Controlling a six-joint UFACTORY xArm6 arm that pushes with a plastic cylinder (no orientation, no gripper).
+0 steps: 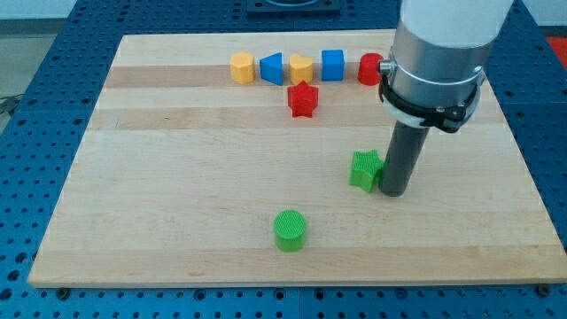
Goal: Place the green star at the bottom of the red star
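The green star (364, 169) lies on the wooden board (177, 177), right of the view's centre. The red star (302, 99) lies higher up and to the left of it, just below a row of blocks. My tip (392, 191) rests on the board right against the green star's right side. The green star sits well below and to the right of the red star, with bare board between them.
A row along the view's top holds a yellow hexagon (242, 67), a blue block (272, 68), a yellow heart-like block (300, 68), a blue cube (332, 65) and a red cylinder (370, 68), partly hidden by the arm. A green cylinder (290, 230) lies near the bottom.
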